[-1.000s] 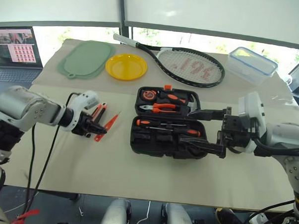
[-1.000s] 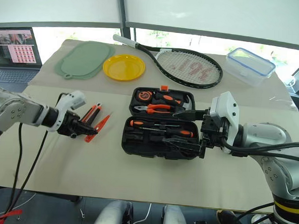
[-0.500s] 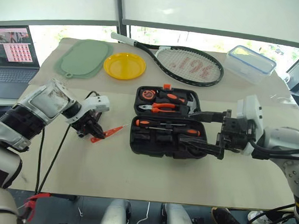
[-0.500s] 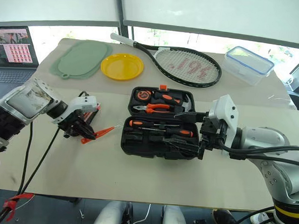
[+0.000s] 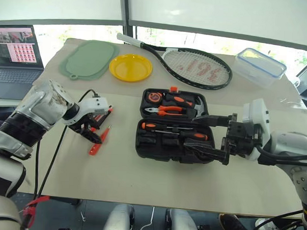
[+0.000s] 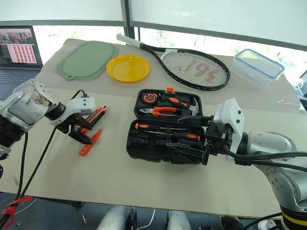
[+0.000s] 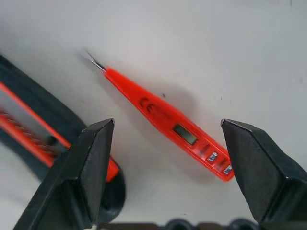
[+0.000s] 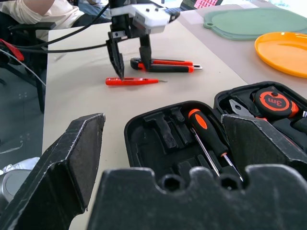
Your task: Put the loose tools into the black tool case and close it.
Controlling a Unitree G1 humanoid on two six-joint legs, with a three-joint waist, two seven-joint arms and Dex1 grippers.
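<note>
The black tool case (image 5: 153, 148) lies open mid-table, with two black-and-orange screwdrivers (image 5: 175, 131) in its near half. In its far half sit orange pliers (image 5: 166, 109) and a tape measure (image 5: 153, 96). A slim orange screwdriver (image 7: 168, 128) lies flat on the table between the fingers of my left gripper (image 5: 91, 134). That gripper is open, points down and straddles the screwdriver without touching it. The orange-and-black utility knife (image 5: 101, 118) lies just beyond. My right gripper (image 5: 189, 130) is open and hovers level over the case's right side.
At the back of the table lie a tennis racket (image 5: 196, 66), a yellow plate (image 5: 130, 67), a green mat (image 5: 88, 59) and a clear blue-rimmed box (image 5: 260, 66). A laptop (image 5: 13, 53) stands at the far left. A black cable (image 5: 55, 156) hangs from my left arm.
My left gripper has opened and let go of the slim orange screwdriver, which now lies on the table turned more lengthwise. The wrist has rolled. The right arm has kept still.
</note>
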